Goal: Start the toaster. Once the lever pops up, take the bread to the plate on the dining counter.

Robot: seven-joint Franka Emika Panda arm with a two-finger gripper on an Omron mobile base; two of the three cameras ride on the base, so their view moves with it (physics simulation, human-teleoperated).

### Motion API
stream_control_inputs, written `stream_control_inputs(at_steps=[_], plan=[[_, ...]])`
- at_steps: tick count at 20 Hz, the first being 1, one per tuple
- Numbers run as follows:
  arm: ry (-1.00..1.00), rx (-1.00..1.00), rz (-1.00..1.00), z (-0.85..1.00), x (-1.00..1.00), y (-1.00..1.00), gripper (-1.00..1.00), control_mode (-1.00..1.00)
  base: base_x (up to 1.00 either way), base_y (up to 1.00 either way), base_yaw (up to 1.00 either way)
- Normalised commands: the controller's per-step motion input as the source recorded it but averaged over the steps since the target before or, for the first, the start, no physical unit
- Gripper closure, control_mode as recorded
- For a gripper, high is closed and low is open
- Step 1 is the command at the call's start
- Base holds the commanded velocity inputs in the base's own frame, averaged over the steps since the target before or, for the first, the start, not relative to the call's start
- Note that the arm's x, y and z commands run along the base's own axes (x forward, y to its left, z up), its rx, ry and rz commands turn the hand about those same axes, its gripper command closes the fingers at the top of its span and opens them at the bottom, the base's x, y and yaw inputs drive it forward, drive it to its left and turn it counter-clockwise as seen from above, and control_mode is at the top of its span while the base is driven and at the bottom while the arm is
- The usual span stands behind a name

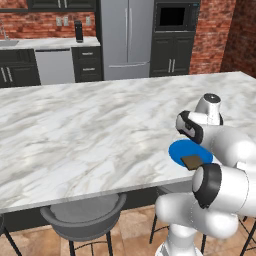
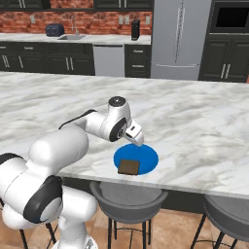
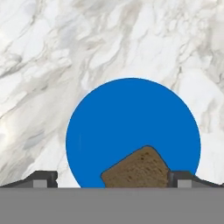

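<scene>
Here the gripper (image 3: pixel 112 180) hangs above the plate (image 3: pixel 131 118) with its jaws spread wide and nothing between them; in the hand view the two dark fingertips (image 3: pixel 43 178) stand far apart at the bottom, one just outside the plate's rim and the other over its edge. Between them lies the bread (image 3: pixel 138 168), a small dark-brown square resting flat on the blue plate, turned at an angle and close to the rim nearest the robot. From the right base view the gripper (image 2: pixel 136 137) sits just over the far edge of the plate (image 2: pixel 143 156), clear of the bread (image 2: pixel 129 167), which lies on the near part of the disc. In the left base view the plate (image 1: pixel 182 150) is partly hidden by the white arm, with the bread (image 1: pixel 191 161) visible on its near side. The plate sits on the dining counter, the wide white marble slab with grey veins, close to its front edge. Grey stools (image 2: pixel 127 197) stand under that edge. Far behind, on the back worktop beside the sink, stands the dark toaster (image 2: pixel 54 30).
</scene>
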Motion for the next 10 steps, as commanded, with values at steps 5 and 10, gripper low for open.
stream_control_inputs(at_steps=[5, 10], plan=[[0.03, 0.0, -0.02, 0.05, -0.26, -0.04, -1.0, -1.0, 0.0, 0.0, 0.0], [0.0, 0.0, 0.0, 0.0, -0.56, 0.0, -1.0, -1.0, 0.0, 0.0, 0.0]])
